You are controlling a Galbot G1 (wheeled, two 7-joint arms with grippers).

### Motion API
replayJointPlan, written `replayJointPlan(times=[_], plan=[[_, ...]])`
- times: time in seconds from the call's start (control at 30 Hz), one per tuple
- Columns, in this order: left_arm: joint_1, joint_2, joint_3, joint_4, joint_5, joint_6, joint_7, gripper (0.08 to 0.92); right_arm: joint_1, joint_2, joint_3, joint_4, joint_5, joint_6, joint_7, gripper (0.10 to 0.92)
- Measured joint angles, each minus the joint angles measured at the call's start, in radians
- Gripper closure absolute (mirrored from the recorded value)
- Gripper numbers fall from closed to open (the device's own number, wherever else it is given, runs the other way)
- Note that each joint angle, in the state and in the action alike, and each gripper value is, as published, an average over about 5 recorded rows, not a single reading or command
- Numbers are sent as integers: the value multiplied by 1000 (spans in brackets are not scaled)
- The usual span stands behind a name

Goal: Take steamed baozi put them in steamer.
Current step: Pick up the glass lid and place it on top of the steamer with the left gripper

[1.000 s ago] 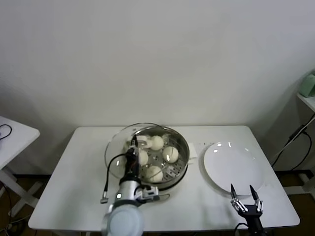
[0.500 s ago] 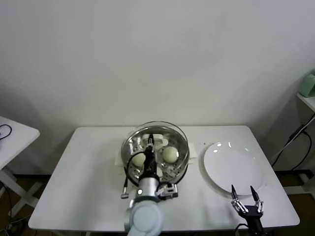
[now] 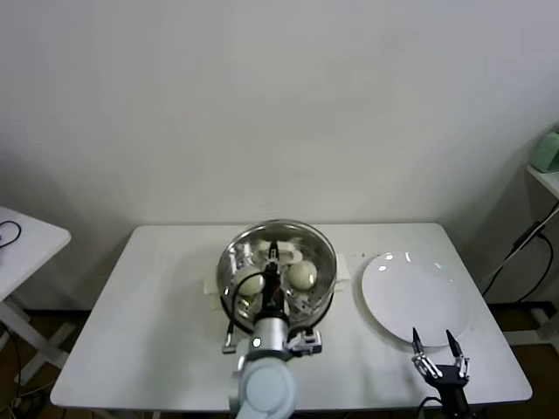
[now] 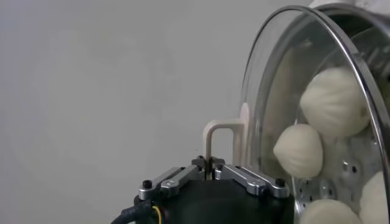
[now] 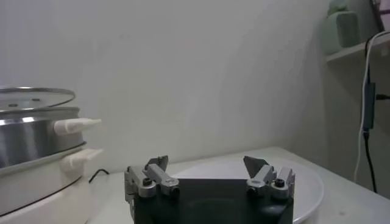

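Left tool (image 4: 208, 165) clenched on glass lid handle (image 4: 220, 135), lid over steamer (image 3: 325, 281); baozi (image 4: 298, 150) loaded, lid unseated.

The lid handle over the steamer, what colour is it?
Cream-white; the lid handle shows best in the left wrist view, pinched by the left gripper.

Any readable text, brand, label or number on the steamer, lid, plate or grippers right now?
None: no readable text in any view.
Steamer: bare steel, no visible marking.
Glass lid, held by left gripper: no print.
Plate: plain white.
Right gripper: no label visible.
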Motion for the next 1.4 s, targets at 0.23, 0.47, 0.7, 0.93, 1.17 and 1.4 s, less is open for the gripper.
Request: replayJointPlan(times=[0.23, 0.47, 0.7, 0.93, 1.17, 1.4], plan=[[2, -3, -4, 17, 14, -3, -4, 865, 0, 0, 0, 0, 2, 2, 0, 203], [1, 4, -12, 27, 19, -5, -5, 865, 0, 0, 0, 0, 5, 4, 0, 203], [8, 5, -15, 31, 16, -7, -11, 865, 1, 4, 0, 0, 5, 4, 0, 203], [11, 4, -13, 38, 9, -11, -24, 865, -4, 5, 0, 3, 4, 5, 0, 203], [12, 4, -13, 38, -4, -13, -45, 790, -4, 7, 0, 4, 3, 7, 6, 203], [12, 4, -13, 33, -12, -18, -59, 583, -6, 6, 0, 5, 2, 9, 7, 203]])
